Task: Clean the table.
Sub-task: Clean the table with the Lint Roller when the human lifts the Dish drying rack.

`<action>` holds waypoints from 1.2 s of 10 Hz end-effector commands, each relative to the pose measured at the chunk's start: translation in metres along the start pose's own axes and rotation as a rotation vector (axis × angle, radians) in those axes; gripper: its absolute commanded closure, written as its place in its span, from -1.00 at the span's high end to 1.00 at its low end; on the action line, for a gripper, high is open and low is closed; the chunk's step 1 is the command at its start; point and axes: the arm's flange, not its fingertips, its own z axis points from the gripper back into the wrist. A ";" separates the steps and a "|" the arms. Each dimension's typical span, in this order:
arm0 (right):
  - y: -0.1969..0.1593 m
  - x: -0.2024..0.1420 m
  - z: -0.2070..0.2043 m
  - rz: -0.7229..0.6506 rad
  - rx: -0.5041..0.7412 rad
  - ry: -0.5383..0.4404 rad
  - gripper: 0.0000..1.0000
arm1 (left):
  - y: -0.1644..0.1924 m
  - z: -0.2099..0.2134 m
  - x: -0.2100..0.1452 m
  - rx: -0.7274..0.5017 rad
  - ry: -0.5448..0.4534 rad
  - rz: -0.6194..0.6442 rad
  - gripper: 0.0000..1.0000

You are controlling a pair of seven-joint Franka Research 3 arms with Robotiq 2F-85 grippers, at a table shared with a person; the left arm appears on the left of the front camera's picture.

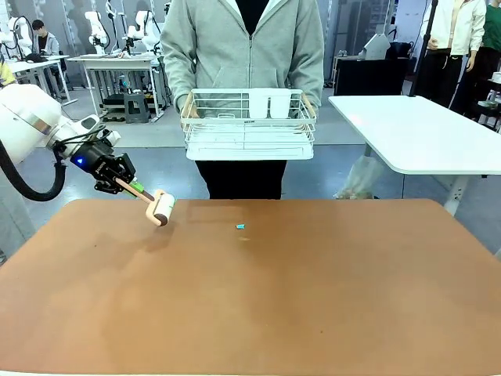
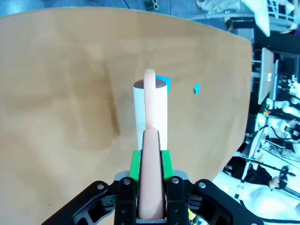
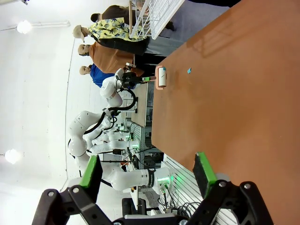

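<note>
Our left gripper (image 2: 151, 164) has its green pads pressed onto the peach handle (image 2: 151, 187) of a lint roller (image 1: 160, 208). It pinches the handle low on the stem, so the white roll (image 2: 140, 112) sticks out ahead of the fingers. We cannot tell whether the roll touches the table (image 1: 274, 305) or hangs just above it.

In the front view the roller sits at about ten o'clock on the reddish-brown top, near the far edge. A teal scrap (image 1: 241, 226) lies at three o'clock from it, clearly apart. In the left wrist view one scrap shows past the roll's far end at one o'clock, and a second scrap (image 2: 196, 88) lies toward two o'clock.

We see three main risks:
- **Handle twisting:** The grip is a narrow pinch on a long handle, so pressing the roll down could twist the handle between the pads and lift one end of the roll.
- **Missed or lost scraps:** The roll is narrow and the scraps are small and light. A pass slightly off line would miss them or nudge them along, and a push toward twelve o'clock could send them off the far edge.
- **Person in the way:** A person (image 1: 243, 47) stands there holding a wire rack (image 1: 249, 129), so an overshoot heads their way.

Our right gripper (image 3: 147, 171) has its fingers spread with nothing between them. It is well apart from the roller, so we see little chance of the arms meeting.
</note>
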 end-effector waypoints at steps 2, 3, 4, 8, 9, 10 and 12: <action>0.002 -0.001 -0.001 0.015 0.012 -0.007 1.00 | 0.011 -0.016 0.009 0.005 0.000 0.046 -0.59; 0.002 -0.001 -0.001 0.015 0.012 -0.007 1.00 | 0.015 -0.021 0.008 -0.008 0.014 0.048 -0.59; 0.002 -0.001 -0.001 0.015 0.012 -0.007 1.00 | 0.020 -0.025 0.007 -0.020 0.020 0.047 -0.59; 0.002 -0.001 -0.001 0.015 0.012 -0.007 1.00 | 0.022 -0.029 0.001 -0.012 0.031 0.051 -0.59; 0.002 -0.001 -0.001 0.015 0.012 -0.007 1.00 | 0.022 -0.029 0.001 -0.012 0.031 0.051 -0.59; 0.002 -0.001 -0.001 0.015 0.012 -0.007 1.00 | 0.022 -0.029 0.001 -0.012 0.031 0.051 -0.59; 0.002 -0.001 -0.001 0.015 0.012 -0.007 1.00 | 0.022 -0.029 0.001 -0.012 0.031 0.051 -0.59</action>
